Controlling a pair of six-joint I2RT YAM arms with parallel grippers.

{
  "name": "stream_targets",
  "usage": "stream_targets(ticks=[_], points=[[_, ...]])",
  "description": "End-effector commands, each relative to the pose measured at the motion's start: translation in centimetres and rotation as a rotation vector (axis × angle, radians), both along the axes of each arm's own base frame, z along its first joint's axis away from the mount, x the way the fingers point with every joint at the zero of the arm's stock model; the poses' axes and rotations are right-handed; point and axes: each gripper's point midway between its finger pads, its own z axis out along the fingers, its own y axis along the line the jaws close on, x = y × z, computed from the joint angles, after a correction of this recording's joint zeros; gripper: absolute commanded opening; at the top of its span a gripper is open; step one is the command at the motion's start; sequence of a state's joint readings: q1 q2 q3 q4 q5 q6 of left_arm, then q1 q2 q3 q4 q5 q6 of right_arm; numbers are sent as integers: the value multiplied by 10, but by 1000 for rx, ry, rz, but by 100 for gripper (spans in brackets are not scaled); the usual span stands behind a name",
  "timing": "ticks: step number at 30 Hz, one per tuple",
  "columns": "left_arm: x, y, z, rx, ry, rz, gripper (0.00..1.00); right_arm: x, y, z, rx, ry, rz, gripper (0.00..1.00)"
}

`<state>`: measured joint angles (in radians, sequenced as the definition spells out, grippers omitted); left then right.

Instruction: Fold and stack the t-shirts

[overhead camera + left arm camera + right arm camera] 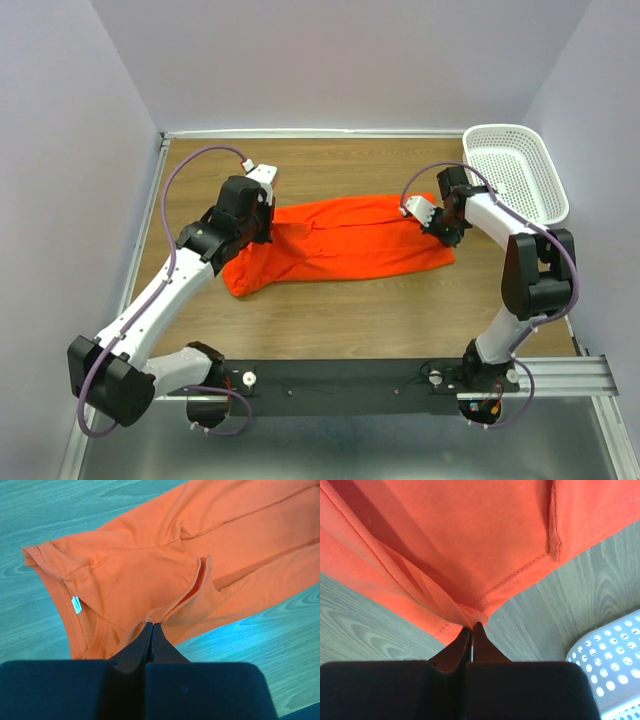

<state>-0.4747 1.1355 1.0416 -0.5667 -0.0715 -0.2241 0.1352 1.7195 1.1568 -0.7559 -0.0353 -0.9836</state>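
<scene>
Top camera overlooks the table (pixel 400 310); both wrist cameras closely view the t-shirt (pixel 340 245).

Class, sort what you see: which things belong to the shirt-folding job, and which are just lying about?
In the job:
orange t-shirt
left gripper, shut on it
right gripper, shut on it

Lying about:
white basket, empty, at the far right

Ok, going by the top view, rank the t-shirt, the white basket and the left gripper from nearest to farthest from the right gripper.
1. t-shirt: its right end is pinched in the right gripper, so they touch.
2. white basket: off to the far right, just past that gripper.
3. left gripper: at the shirt's opposite, left end.
</scene>
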Motion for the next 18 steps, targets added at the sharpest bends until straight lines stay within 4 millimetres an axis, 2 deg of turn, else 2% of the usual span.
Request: stream_targets(ticks=[1, 18], points=[[16, 1, 15, 3, -53, 20, 0, 8, -7, 0, -14, -5, -36, 4], [28, -1, 4, 31, -32, 10, 0, 9, -8, -2, -7, -1, -41, 5]])
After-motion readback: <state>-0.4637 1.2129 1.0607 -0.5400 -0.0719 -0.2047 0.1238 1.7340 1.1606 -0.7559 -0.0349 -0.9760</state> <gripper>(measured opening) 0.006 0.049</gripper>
